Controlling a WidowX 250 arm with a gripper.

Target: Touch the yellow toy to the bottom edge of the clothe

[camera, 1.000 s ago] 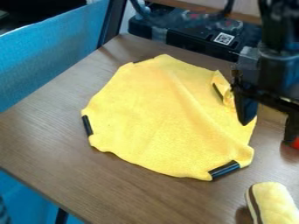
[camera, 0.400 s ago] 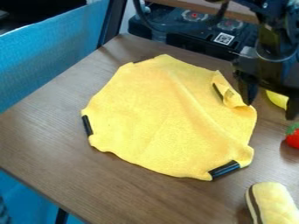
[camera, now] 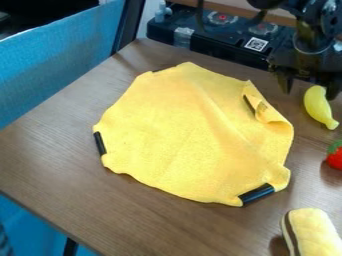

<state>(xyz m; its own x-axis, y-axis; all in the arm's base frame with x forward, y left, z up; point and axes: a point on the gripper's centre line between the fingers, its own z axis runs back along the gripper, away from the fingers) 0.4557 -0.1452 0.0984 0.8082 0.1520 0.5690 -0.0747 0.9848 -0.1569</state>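
On the surface (camera: 53, 150), toward the camera from the open, empty pincer (camera: 310, 94), lies the yellow banana (camera: 318, 106), likely the toy meant. Its upper end shows in the gap between the spread fingers, its long axis roughly square to the line joining them. That suits a straight closing; the cloth (camera: 180, 135) lies to the view's left, its bottom edge nearer the camera.

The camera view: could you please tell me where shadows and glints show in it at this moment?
In the camera view, dark shadows lie below the red toy and beside the lower left of the yellow roll; soft shading follows the folds of the cloth; a thin glint runs along the lower-right black strip.
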